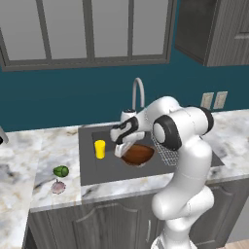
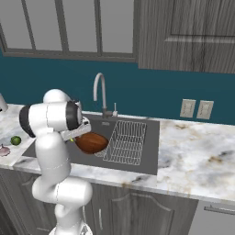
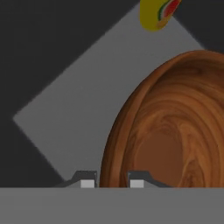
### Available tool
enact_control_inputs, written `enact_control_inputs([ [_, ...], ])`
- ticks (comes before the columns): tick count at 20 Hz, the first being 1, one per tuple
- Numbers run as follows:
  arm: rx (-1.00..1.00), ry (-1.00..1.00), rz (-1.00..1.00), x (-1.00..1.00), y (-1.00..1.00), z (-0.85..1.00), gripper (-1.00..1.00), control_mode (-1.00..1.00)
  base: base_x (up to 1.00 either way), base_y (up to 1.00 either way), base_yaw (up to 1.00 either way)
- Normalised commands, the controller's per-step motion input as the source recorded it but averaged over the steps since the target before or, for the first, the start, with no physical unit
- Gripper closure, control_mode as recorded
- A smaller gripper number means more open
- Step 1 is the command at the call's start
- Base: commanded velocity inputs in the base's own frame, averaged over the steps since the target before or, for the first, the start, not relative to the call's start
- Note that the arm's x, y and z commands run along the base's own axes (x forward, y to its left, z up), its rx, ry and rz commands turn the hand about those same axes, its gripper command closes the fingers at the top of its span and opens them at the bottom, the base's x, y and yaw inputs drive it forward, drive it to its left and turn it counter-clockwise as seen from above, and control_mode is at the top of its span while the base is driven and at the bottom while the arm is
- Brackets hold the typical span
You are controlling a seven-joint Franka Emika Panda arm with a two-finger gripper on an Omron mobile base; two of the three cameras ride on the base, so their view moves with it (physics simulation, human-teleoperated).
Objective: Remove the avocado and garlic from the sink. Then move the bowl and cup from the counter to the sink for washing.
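Observation:
My gripper (image 3: 112, 181) is shut on the rim of the reddish-brown bowl (image 3: 175, 131), one finger on each side of the rim. The bowl (image 1: 138, 154) hangs tilted in the dark-grey sink (image 1: 97, 172), left of the wire rack (image 1: 165, 153). The yellow cup (image 1: 99, 148) stands upright on the sink floor to the bowl's left, and its red mark shows on the cup (image 3: 157, 15) in the hand view. On the counter left of the sink lie the avocado (image 1: 61, 170) and, just in front of it, the garlic (image 1: 58, 186).
A curved steel faucet (image 1: 138, 92) rises behind the sink, above the bowl. The wire rack (image 2: 126, 142) fills the sink's right side. Marble counter (image 2: 197, 156) stretches to the right, with two wall outlets (image 2: 195, 109) above it. Wall cabinets hang overhead.

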Motion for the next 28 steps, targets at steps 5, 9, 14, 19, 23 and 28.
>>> enact_control_inputs([
  [5,-0.05,0.0,-0.12,0.24,0.04,-0.19,1.0,-1.0,0.0,0.0,0.0],
  [9,-0.04,0.0,-0.09,0.25,0.1,-0.19,1.0,-1.0,0.0,0.0,0.0],
  [14,-0.04,0.0,-0.07,0.23,0.07,-0.22,1.0,-1.0,0.0,0.0,0.0],
  [19,-0.03,0.0,-0.04,0.23,0.01,-0.22,1.0,-1.0,0.0,0.0,0.0],
  [23,-0.01,0.0,-0.03,0.19,0.05,-0.26,1.0,-1.0,0.0,0.0,0.0],
  [28,-0.01,0.0,-0.02,0.2,0.0,-0.21,1.0,-1.0,0.0,0.0,0.0],
])
